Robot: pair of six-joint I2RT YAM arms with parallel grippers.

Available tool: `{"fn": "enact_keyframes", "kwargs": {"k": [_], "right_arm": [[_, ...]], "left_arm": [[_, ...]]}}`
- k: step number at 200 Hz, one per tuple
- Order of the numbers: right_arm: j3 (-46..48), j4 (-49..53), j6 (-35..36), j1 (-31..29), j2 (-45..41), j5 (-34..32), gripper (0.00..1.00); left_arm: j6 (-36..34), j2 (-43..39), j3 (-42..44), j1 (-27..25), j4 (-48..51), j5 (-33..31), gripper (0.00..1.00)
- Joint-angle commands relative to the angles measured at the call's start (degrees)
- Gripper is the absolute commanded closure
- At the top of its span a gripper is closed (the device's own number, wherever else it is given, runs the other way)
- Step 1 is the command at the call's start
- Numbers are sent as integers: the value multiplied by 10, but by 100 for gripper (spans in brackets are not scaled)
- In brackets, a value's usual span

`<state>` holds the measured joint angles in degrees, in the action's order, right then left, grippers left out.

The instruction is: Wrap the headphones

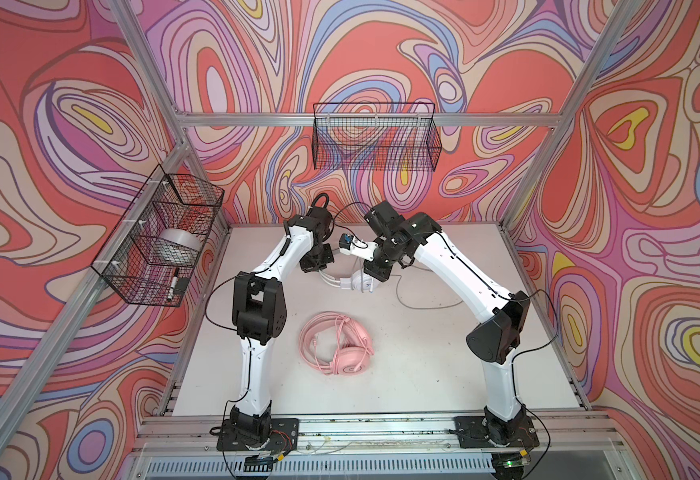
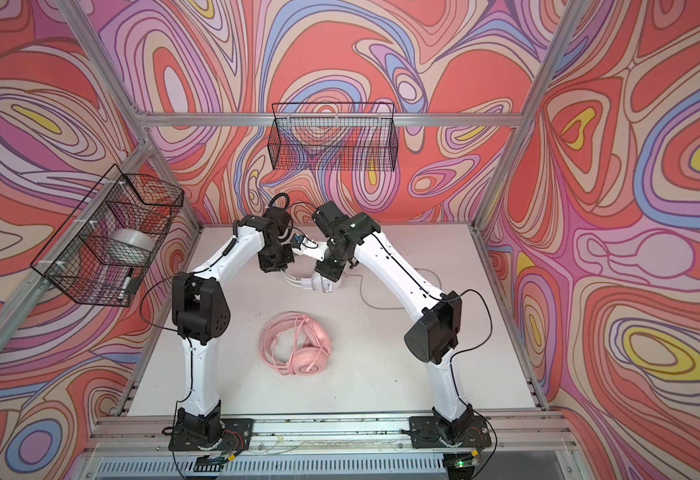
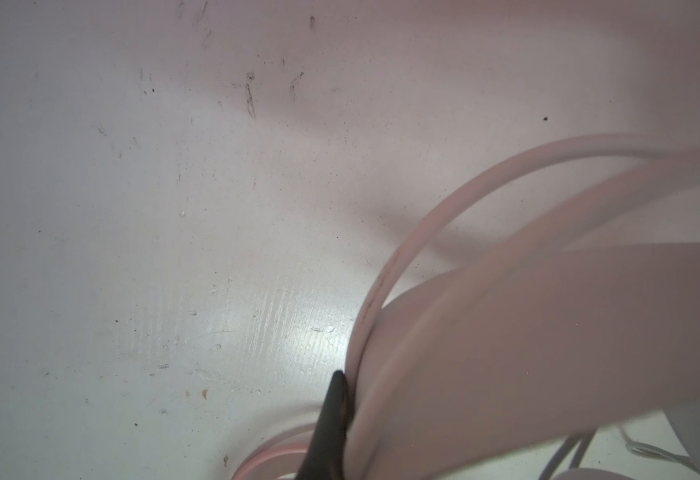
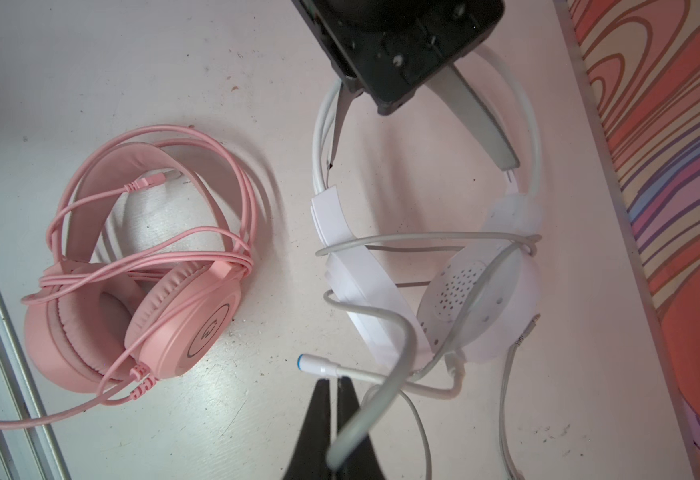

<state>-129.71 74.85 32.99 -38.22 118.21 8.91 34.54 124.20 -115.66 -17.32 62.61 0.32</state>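
The white headphones [image 1: 358, 282] lie at the back middle of the table, between my two grippers, in both top views. My left gripper [image 1: 317, 266] is shut on their headband [image 3: 547, 353]; in the left wrist view only one black finger [image 3: 331, 415] shows, pressed against the band. My right gripper [image 4: 334, 380] is shut on the grey cable [image 4: 364, 415], just beside the boom mic [image 4: 319, 360]. That cable loops across the earcups [image 4: 477, 299], and its slack trails on the table [image 1: 423, 305]. The pink headphones [image 1: 340, 345] lie at the front middle, their pink cable [image 4: 215, 232] coiled around them.
A wire basket [image 1: 161, 237] on the left wall holds a tape roll [image 1: 177, 245] and a marker. Another wire basket [image 1: 375, 137] hangs on the back wall. The patterned wall [image 4: 672, 166] runs close behind the white headset. An aluminium rail [image 1: 381, 428] borders the table's front.
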Motion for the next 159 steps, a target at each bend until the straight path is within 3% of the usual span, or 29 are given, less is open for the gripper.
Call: {"fn": "enact_keyframes", "kwargs": {"k": [1,95,159], "right_arm": [[-6,3,13,1,-5,37,100],[-52,19,8,-23,30,139,100],[-48,29,0,-27,44,147,100]], "left_arm": [[12,11,-30,-4,3,28,100],[59,17,-35,-7,-26,70,100],[83,20,-36,-7,-56,128,100]]}}
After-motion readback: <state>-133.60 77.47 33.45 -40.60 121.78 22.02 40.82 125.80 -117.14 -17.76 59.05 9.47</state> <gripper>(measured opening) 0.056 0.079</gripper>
